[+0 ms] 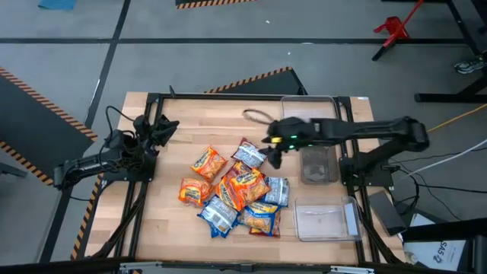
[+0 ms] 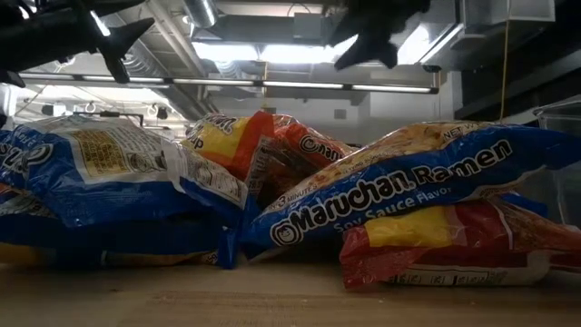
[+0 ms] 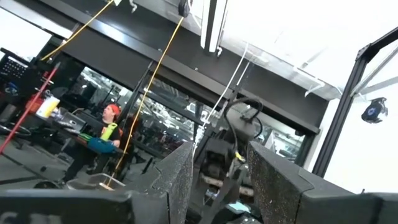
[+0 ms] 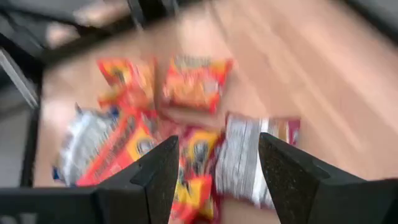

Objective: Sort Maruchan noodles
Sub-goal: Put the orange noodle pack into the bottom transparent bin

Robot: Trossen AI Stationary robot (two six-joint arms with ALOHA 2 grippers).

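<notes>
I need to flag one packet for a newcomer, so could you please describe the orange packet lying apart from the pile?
On the wooden table, find the heap of noodle packets in the middle. The orange packet lies at the heap's far-left edge, toward the left arm, with bare wood around most of it.

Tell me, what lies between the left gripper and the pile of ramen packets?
Only bare wooden table, seen in the high view, separates the left gripper from the crinkly plastic ramen packets.

Three clear bins (image 1: 318,164) (image 1: 326,221) on wooden table (image 1: 190,129).
</notes>
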